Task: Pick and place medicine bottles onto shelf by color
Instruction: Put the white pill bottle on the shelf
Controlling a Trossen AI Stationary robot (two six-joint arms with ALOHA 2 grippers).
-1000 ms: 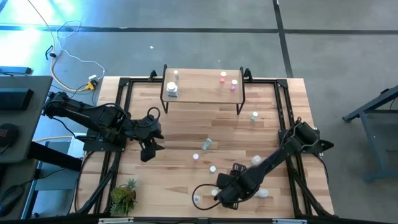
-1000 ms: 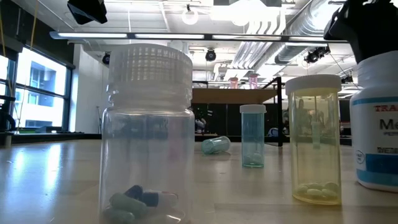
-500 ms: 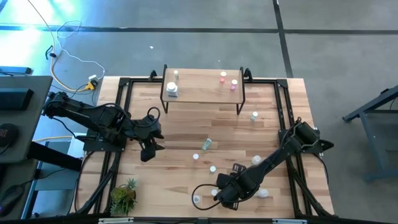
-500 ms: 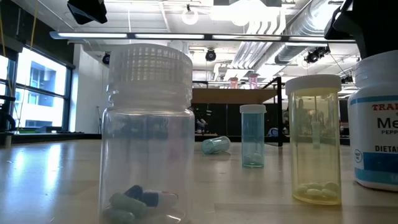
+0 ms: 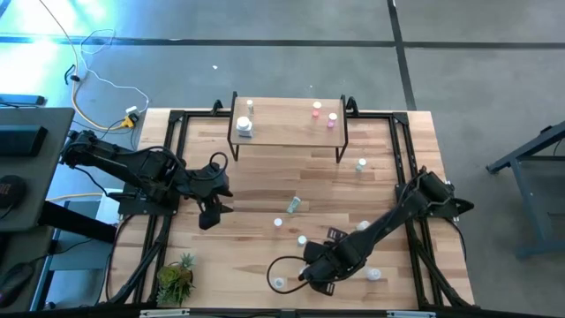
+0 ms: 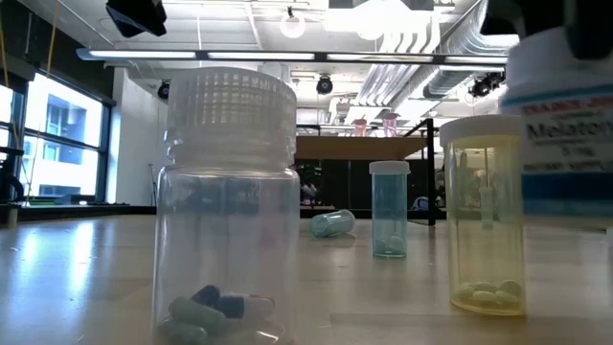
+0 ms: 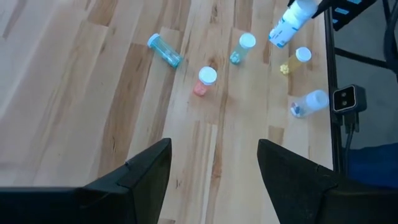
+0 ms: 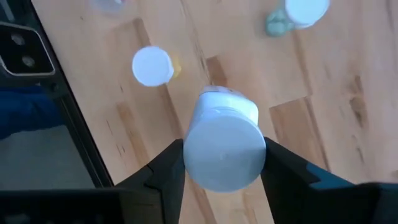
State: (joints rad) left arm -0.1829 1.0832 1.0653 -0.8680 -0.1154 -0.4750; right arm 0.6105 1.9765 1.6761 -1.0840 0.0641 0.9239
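My right gripper [image 5: 316, 272] is low over the table's near side, shut on a white bottle with a blue label [image 6: 563, 115]. That bottle also shows far off in the left wrist view [image 7: 287, 25]. Other small bottles are scattered on the wood around it: a clear one with blue capsules [image 6: 228, 211], a yellow vial [image 6: 484, 216], a green-tinted vial [image 6: 389, 209] and one on its side [image 6: 332, 223]. The shelf [image 5: 287, 134] stands at the far edge with white-capped bottles [image 5: 245, 126] on its left end and pink ones [image 5: 333, 119] on its right. My left gripper [image 5: 210, 215] hovers open at the table's left. My right gripper pinches the white bottle between its two fingers [image 8: 166, 169], one on each side of its white cap [image 8: 224, 146]. The fingers come from above, pointing down. The bottle hangs below them, lifted clear of the table.
A small potted plant [image 5: 177, 278] sits at the near left corner. Black frame rails [image 5: 173, 159] run along both sides of the tabletop. A dark cable [image 5: 275, 265] loops in the air beside my right gripper. Bare wood lies between the shelf and the scattered bottles.
My right gripper has risen with the white bottle and shifted slightly toward the table's left. The bottle stood on the table a second ago and now hangs clear above it. My left arm has kept still.
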